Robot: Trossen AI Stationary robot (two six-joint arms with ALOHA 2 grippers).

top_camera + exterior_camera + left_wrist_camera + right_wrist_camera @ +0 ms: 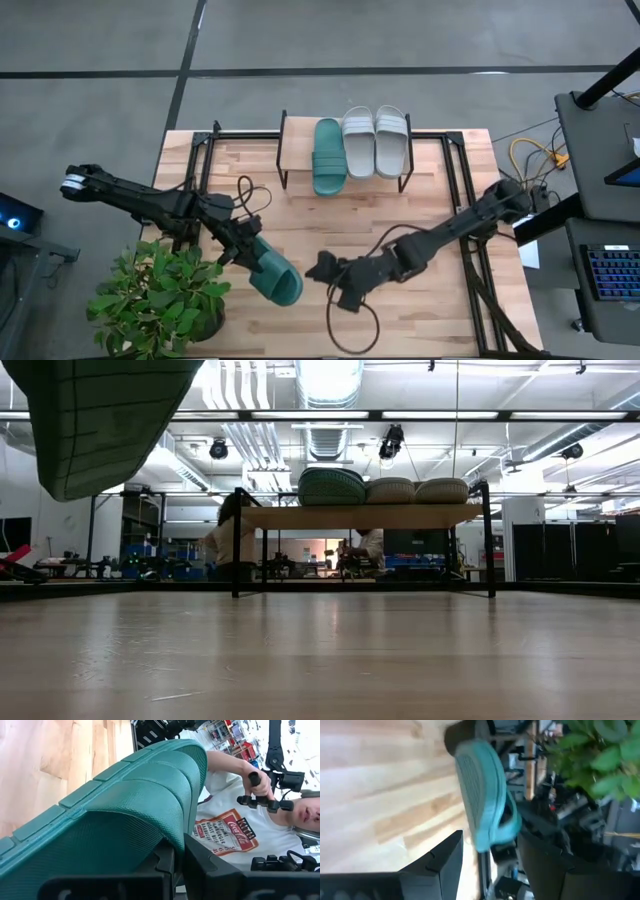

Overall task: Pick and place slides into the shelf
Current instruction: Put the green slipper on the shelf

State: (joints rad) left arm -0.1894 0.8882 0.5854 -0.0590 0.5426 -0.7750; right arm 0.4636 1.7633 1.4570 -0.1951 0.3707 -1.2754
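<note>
High view: left gripper [243, 250] pinches one teal slide [274, 275] above the near-left table [420, 200]; three slides rest on the far shelf [295, 143]. Right gripper [345, 298] fingers spread.

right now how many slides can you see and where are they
4. One teal slide and two grey slides lie side by side on the shelf. The fourth, a teal slide, is held off the table by the left gripper. None seem hidden.
</note>
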